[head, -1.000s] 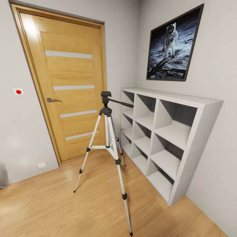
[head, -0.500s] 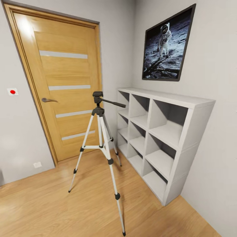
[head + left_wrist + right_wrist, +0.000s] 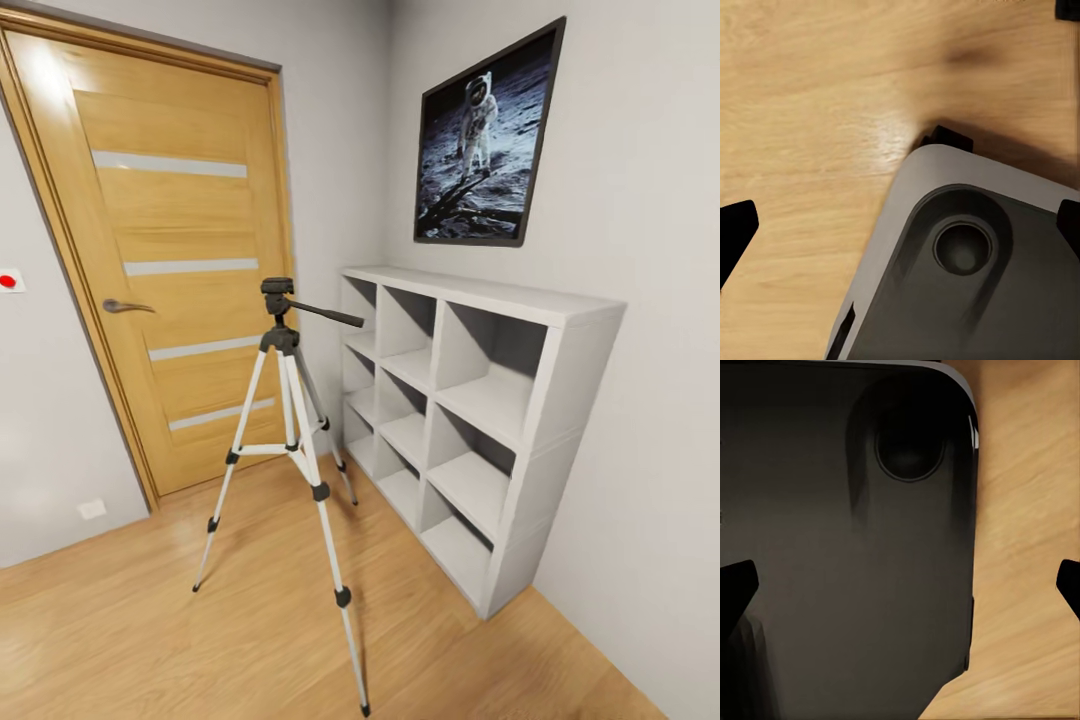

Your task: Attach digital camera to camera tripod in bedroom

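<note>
The camera tripod (image 3: 287, 420) stands on the light wood floor of the bedroom, in front of the door and left of the shelf. Its silver-white legs are spread, and its black head (image 3: 277, 295) is bare, with the pan handle (image 3: 330, 315) pointing toward the shelf. The digital camera is out of view. My left gripper (image 3: 900, 232) is open above the floor and the robot's grey base (image 3: 967, 300), with nothing between its black fingertips (image 3: 735, 236). Over the dark base (image 3: 847, 555), my right gripper (image 3: 900, 589) is open too and holds nothing.
A wooden door (image 3: 170, 270) is shut behind the tripod. A white cube shelf (image 3: 520, 300) lines the right wall under an astronaut picture (image 3: 480, 140). A red-dot wall switch (image 3: 8, 282) and an outlet (image 3: 92, 508) sit left of the door. Bare floor (image 3: 120, 640) lies in front.
The whole head view has slid left, so the camera has turned right. The tripod, door and shelf keep their places relative to one another.
</note>
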You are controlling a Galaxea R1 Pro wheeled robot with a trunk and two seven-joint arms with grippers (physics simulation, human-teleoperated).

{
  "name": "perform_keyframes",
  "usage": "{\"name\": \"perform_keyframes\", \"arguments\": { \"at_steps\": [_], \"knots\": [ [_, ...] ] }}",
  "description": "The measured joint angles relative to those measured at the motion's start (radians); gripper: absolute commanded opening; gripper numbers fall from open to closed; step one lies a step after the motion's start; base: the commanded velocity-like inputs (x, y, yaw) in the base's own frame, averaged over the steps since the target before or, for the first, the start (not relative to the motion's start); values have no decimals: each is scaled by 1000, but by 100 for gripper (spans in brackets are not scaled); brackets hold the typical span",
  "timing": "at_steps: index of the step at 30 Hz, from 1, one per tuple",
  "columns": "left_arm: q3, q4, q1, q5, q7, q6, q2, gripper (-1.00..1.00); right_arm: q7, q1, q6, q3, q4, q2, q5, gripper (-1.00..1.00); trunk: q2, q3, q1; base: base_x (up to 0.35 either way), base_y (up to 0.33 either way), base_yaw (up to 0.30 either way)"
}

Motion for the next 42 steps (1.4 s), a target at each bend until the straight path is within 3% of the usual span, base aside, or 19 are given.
{"name": "perform_keyframes", "arguments": {
  "at_steps": [18,25,42],
  "knots": [
    [0,4,0,0,4,2,0,100,0,0,0,3,0,0,4,100,0,0,0,0,0,-39],
    [1,3,0,0,52,0,-2,100,0,0,0,2,0,0,5,100,0,0,0,0,0,0],
    [1,0,0,-4,62,0,-51,100,0,0,-9,-5,-1,-4,-2,100,0,0,0,0,0,0]
  ]
}}
